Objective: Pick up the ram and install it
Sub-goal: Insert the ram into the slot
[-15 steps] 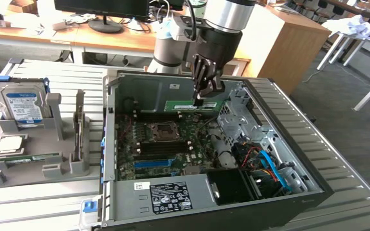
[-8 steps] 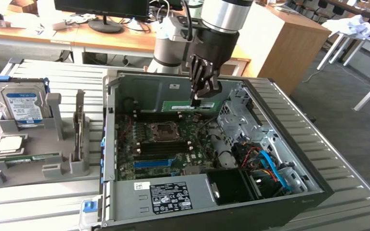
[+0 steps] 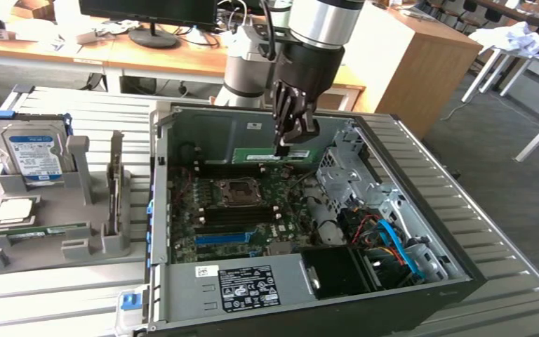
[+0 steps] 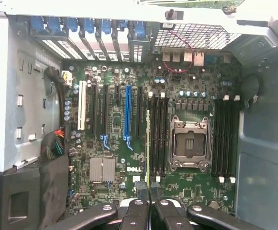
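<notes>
Slatted metal surface point(image 3: 64, 302) is carrying the open PC case point(image 3: 457, 270), and I'm hovering over its motherboard point(image 4: 115, 143) with my gripper point(image 3: 285, 146) clamped on the ram point(image 3: 258, 154), so any tilt is risking a jammed slot.

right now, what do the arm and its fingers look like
The arm is a shiny silver tube with a pale grey joint housing beside it and a black cable running down its side. The gripper is black and built of jointed links. Its fingers are black bars with round silver pins at the joints.
</notes>
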`<state>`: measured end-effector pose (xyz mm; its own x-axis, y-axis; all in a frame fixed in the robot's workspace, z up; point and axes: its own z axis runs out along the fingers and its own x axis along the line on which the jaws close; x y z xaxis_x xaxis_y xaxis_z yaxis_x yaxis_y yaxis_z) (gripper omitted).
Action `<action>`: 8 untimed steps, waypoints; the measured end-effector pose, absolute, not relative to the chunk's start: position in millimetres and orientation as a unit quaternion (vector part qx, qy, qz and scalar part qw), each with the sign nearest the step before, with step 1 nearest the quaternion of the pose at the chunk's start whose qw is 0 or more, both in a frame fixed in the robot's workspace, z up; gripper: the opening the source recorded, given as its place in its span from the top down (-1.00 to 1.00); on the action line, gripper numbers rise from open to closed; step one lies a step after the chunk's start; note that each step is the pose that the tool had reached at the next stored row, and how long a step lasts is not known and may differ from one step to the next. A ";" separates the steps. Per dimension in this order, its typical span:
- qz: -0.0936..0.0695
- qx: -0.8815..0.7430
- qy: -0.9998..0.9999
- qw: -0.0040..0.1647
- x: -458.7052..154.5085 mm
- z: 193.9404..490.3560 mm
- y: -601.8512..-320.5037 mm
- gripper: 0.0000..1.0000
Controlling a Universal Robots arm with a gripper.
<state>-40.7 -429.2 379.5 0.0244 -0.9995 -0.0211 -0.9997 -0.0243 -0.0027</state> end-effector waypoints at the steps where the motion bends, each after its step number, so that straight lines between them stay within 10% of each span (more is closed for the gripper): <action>1: 0.007 -0.716 0.698 0.008 -41.3 379.3 -429.2 0.76; 8: 0.007 -0.716 0.698 0.008 -46.1 378.2 -429.4 0.76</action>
